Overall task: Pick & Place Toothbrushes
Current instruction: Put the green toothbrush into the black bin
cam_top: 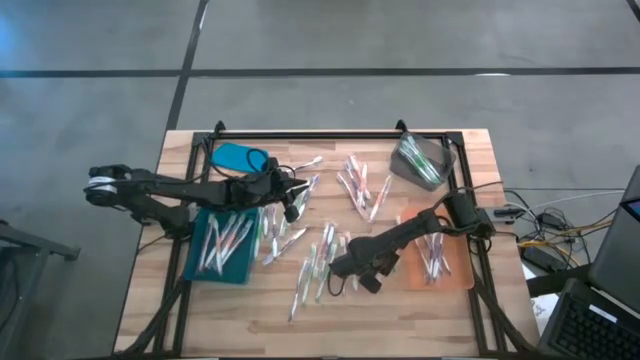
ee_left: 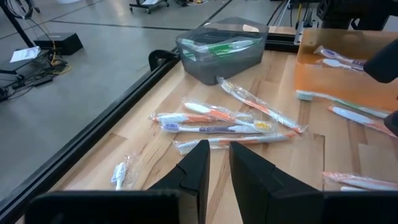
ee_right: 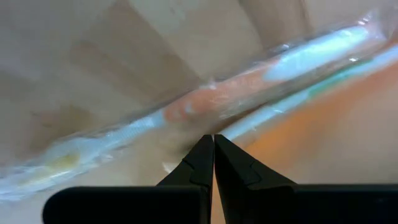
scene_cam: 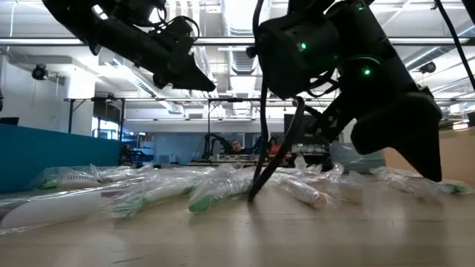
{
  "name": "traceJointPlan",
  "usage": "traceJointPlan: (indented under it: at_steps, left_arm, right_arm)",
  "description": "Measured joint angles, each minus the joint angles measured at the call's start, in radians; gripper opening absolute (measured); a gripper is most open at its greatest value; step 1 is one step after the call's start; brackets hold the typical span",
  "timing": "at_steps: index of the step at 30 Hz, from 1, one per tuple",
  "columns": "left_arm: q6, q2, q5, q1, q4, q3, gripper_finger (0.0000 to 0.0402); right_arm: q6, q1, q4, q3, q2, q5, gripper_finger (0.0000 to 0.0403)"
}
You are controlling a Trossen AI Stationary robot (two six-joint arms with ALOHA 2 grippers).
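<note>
Many wrapped toothbrushes (cam_top: pixel 320 262) lie loose on the wooden table, with more in a far cluster (cam_top: pixel 362 190). Others lie in a teal tray (cam_top: pixel 198 268), an orange tray (cam_top: pixel 458 276) and a grey bin (cam_top: pixel 420 160). My right gripper (cam_top: pixel 338 268) is shut and points steeply down near the table's middle, its tips (ee_right: pixel 213 140) close by an orange-handled toothbrush (ee_right: pixel 205 102) in clear wrap. My left gripper (cam_top: pixel 297 203) hangs above the table beside the teal tray. A narrow gap shows between its fingers (ee_left: pixel 217 155), with nothing in it. My right gripper comes from above, slanting, with its shut fingertips right beside the middle of the orange-handled toothbrush's clear wrapper (ee_right: pixel 186 121), which lies flat on the wood. I cannot tell whether the tips touch it.
A blue object (cam_top: pixel 238 157) lies at the far left, beyond the teal tray. A black frame rail (cam_top: pixel 310 135) runs along the table's far edge. Cables and boxes (cam_top: pixel 530 225) lie past the right edge. The orange tray (ee_left: pixel 336 74) and grey bin (ee_left: pixel 221 50) stand ahead of my left gripper.
</note>
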Motion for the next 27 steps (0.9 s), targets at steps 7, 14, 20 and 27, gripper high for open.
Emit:
traceJointPlan:
  at_steps: [7,14,20,27]
  left_arm:
    - [0.000,0.000,0.000,0.000,0.000,0.000,0.0067]
    - [0.000,0.000,0.000,0.000,-0.001,0.000,0.0067]
    - [0.000,0.000,0.000,0.000,-0.008,-0.001,0.0067]
    - [0.000,0.000,0.000,0.000,-0.008,-0.001,0.0067]
  right_arm:
    - [-0.014,0.005,-0.107,0.013,-0.001,0.049,0.0008]
    - [-0.016,0.006,-0.074,0.000,0.004,0.046,0.0008]
    - [-0.031,0.013,-0.045,-0.017,0.004,0.035,0.0008]
    - [-0.031,0.015,-0.037,-0.044,0.004,0.012,0.0008]
